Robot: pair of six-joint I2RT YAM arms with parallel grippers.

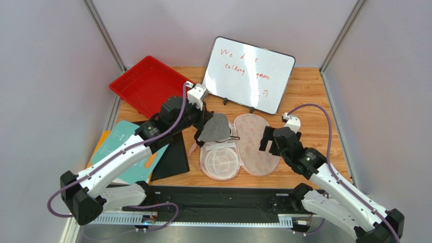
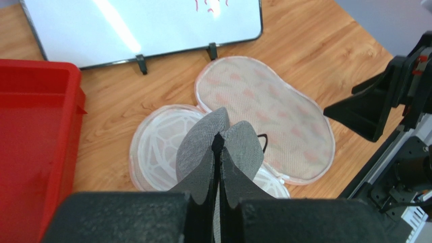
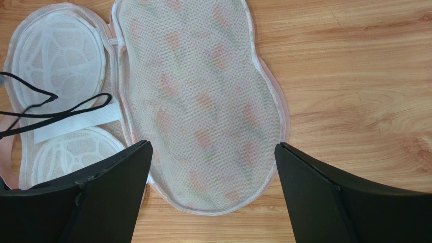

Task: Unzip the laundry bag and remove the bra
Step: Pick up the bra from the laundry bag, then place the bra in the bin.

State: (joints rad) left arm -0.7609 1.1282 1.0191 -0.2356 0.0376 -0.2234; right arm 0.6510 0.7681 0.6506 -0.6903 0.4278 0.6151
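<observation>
The laundry bag (image 1: pixel 256 144) lies unzipped and spread open like a clamshell on the wooden table. Its printed mesh half is on the right and its half with a white plastic frame (image 1: pixel 219 161) is on the left. My left gripper (image 2: pixel 218 144) is shut on the grey bra (image 2: pixel 195 147) and holds it above the frame half. The bra also shows in the top view (image 1: pixel 215 127). Its dark straps (image 3: pixel 61 114) trail over the frame half. My right gripper (image 3: pixel 212 144) is open and empty over the near end of the printed half (image 3: pixel 203 91).
A red tray (image 1: pixel 147 83) stands at the back left and a whiteboard (image 1: pixel 251 73) leans behind the bag. A teal board (image 1: pixel 119 147) and a black mat (image 1: pixel 172 157) lie left of the bag. A black rail (image 1: pixel 218 200) runs along the near edge.
</observation>
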